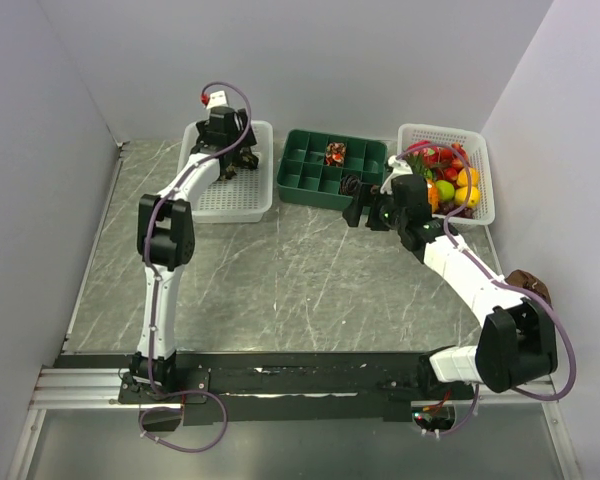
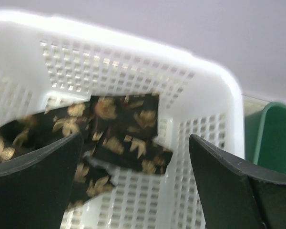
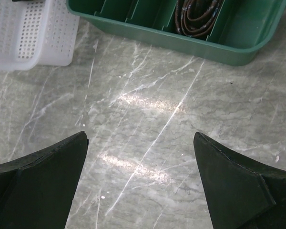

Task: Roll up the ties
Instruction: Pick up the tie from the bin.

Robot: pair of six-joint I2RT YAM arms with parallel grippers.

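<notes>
A black tie with a gold leaf pattern (image 2: pixel 124 129) lies crumpled in the white basket (image 2: pixel 200 105) at the back left of the table (image 1: pixel 250 160). My left gripper (image 2: pixel 135 143) is open and empty, just above the tie, inside the basket (image 1: pixel 230 155). A reddish rolled tie (image 1: pixel 335 153) and a dark rolled tie (image 1: pixel 351 186) sit in compartments of the green tray (image 1: pixel 305 175). My right gripper (image 3: pixel 140 136) is open and empty over the bare marble just in front of the tray (image 1: pixel 366 212). The dark roll (image 3: pixel 198 16) shows at the top of the right wrist view.
A white basket of toy fruit (image 1: pixel 450 175) stands at the back right next to the green tray (image 3: pixel 229 47). A brown lump (image 1: pixel 528 283) lies at the right edge by the right arm. The left basket's corner (image 3: pixel 28 33) shows in the right wrist view. Grey walls close in the table.
</notes>
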